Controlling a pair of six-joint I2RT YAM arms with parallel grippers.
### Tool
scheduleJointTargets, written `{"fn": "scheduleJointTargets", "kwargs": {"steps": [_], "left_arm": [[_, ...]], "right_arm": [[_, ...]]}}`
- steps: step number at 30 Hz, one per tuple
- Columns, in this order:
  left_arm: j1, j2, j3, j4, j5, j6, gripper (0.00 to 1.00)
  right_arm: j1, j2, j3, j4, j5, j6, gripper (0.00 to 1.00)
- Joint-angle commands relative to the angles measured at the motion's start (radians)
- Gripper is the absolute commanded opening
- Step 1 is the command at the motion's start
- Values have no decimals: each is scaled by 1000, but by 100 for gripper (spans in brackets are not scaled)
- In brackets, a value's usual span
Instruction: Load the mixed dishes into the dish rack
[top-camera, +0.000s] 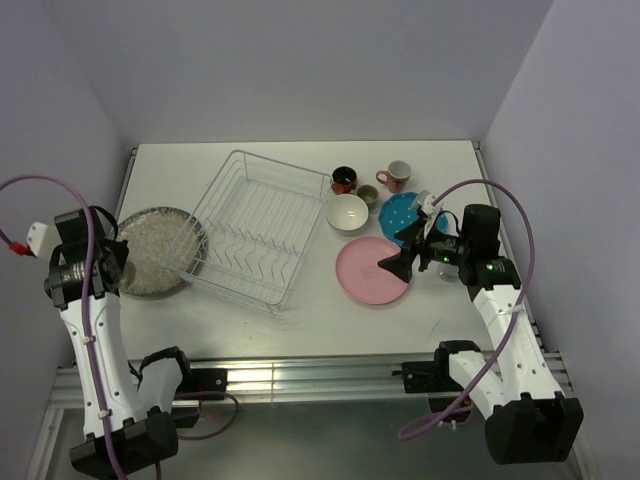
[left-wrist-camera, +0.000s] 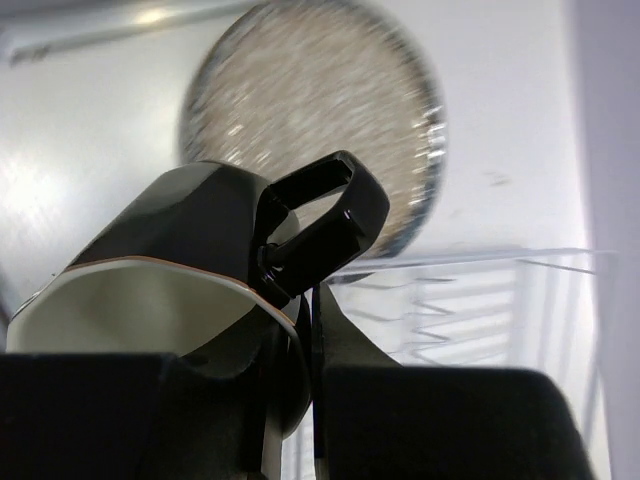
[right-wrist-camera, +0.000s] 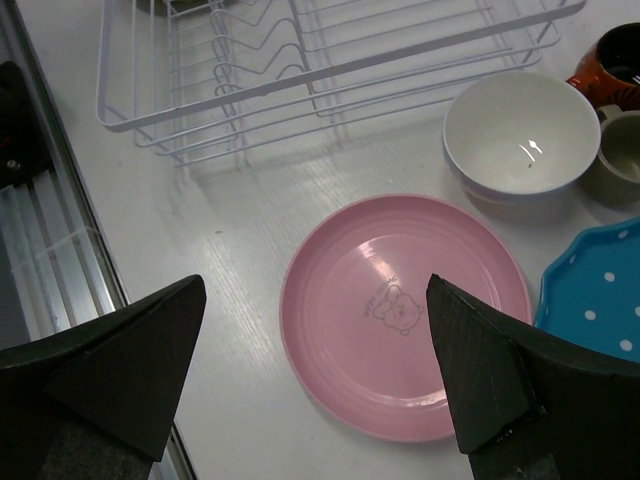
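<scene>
Writing: the pink plate (right-wrist-camera: 405, 315) is showing a small printed bear at its centre with a line of tiny lettering beside it, too small to read.
Left gripper (left-wrist-camera: 308, 330): its fingers are clamping together on the rim of a black mug (left-wrist-camera: 190, 220), right beside the mug's handle.
Black mug: it is showing a glossy black outside and a pale inside, and is hanging tilted above the grey speckled plate (left-wrist-camera: 310, 110).
Right gripper (right-wrist-camera: 315, 290): its fingers are standing wide apart, holding nothing, hovering over the pink plate.
Dish rack (top-camera: 255, 225): it is sitting mid-table, white wire with rows of upright prongs, its left edge overlapping the speckled plate's rim in the top view.
Other dishes: the white bowl (top-camera: 347, 213) is sitting just beyond the pink plate, and the teal dotted plate (top-camera: 405, 212) is lying to the bowl's right.
Mugs: a dark-red mug (top-camera: 344, 179), a grey-beige mug (top-camera: 368, 196) and a pink mug (top-camera: 398, 176) are standing behind the bowl on the white table (top-camera: 300, 310).
</scene>
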Motion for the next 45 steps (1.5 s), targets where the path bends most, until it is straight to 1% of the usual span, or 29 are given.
{"fn": "scheduleJointTargets", "kwargs": {"steps": [1, 2, 4, 5, 6, 7, 8, 9, 10, 11, 12, 14, 15, 17, 18, 20, 21, 22, 23, 24, 25, 27, 28, 30, 32, 34, 36, 40, 45], "left_arm": [[2, 9, 129, 250, 30, 178, 0], [2, 17, 152, 293, 156, 210, 0], [-9, 48, 167, 427, 310, 286, 0], [-17, 60, 190, 466, 447, 298, 0], [-43, 87, 201, 509, 520, 327, 0], [-64, 100, 209, 607, 591, 333, 0], [-121, 112, 204, 676, 664, 337, 0], [-156, 141, 195, 750, 815, 335, 0], [-200, 158, 184, 823, 882, 306, 0], [-245, 179, 160, 985, 953, 285, 0], [-347, 233, 154, 1049, 1040, 260, 0], [-467, 294, 164, 1160, 1093, 211, 0], [-568, 354, 169, 1233, 1104, 200, 0], [-653, 402, 180, 1305, 1108, 168, 0], [-716, 437, 177, 1398, 1098, 127, 0], [-785, 469, 149, 1529, 1092, 59, 0], [-799, 497, 138, 1590, 1088, 27, 0], [-814, 509, 126, 1708, 1075, -40, 0], [-837, 522, 102, 1764, 1067, -70, 0], [-847, 541, 89, 1807, 1056, -93, 0], [-854, 548, 79, 1883, 1047, -140, 0], [-870, 571, 37, 1956, 1024, -212, 0], [-873, 575, 23, 1996, 1019, -235, 0], [-876, 589, -15, 2088, 1009, -278, 0], [-877, 594, -49, 2154, 998, -329, 0], [-880, 598, -67, 2185, 992, -360, 0], [-887, 601, -90, 2218, 990, -381, 0], [-897, 589, -122, 2235, 987, -378, 0], [-917, 563, -162, 2235, 981, -366, 0]], "right_arm": [[33, -3, 0, 34, -11, 3, 99], [34, -3, -1, 34, -11, 2, 99], [34, -1, -1, 33, -13, -1, 99], [34, 0, -1, 30, -11, -3, 99], [34, 3, 0, 30, -8, -6, 99], [34, 6, 3, 28, -7, -8, 99], [34, 9, 3, 30, -8, -8, 99], [34, 12, 5, 31, -11, -1, 99], [34, 12, 2, 48, -23, 8, 99], [34, 11, -1, 63, -31, 18, 99], [34, 9, -4, 80, -42, 52, 99], [34, 9, -13, 149, -76, 100, 98], [34, 11, -14, 175, -86, 167, 98], [33, 14, -14, 288, -114, 260, 98], [33, 17, -14, 394, -116, 385, 97], [34, 25, -15, 530, -94, 556, 97], [33, 29, -17, 597, -82, 721, 97], [34, 34, -23, 728, -68, 808, 97], [34, 51, -26, 802, -56, 891, 97], [33, 61, -32, 871, -51, 1058, 97], [33, 68, -53, 1016, -45, 1136, 97], [34, 88, -79, 1123, -28, 1269, 97], [34, 94, -83, 1167, -27, 1282, 97], [36, 101, -75, 1163, -28, 1258, 98], [36, 109, -81, 1215, -43, 1278, 100], [43, 118, -99, 1330, -71, 1318, 100], [65, 137, -93, 1352, -70, 1327, 100], [117, 166, -47, 1202, -21, 1217, 100], [184, 213, 8, 1146, 24, 1158, 99]]}}
